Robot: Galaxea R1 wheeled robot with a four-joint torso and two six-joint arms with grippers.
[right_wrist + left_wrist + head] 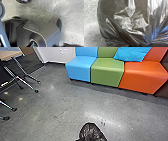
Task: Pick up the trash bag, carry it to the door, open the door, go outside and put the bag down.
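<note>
Trash bag (91, 133) in hand, door yet to come

I judge the pick-up done: the black plastic draws into a tight gather at my left gripper (149, 44), which I read as a closed hold on it. As for my right gripper (70, 46), I cannot tell whether it is wide or narrow. The bag is just ahead of me, by the middle of the near edge of the floor (57, 104), well apart from the blue seat (78, 69), green seat (107, 72) and orange seat (142, 75) along the far edge. The table (11, 54) stands towards the far left corner. I am indoors, so the carrying, opening the door, going outside and putting the bag down are all left
</note>
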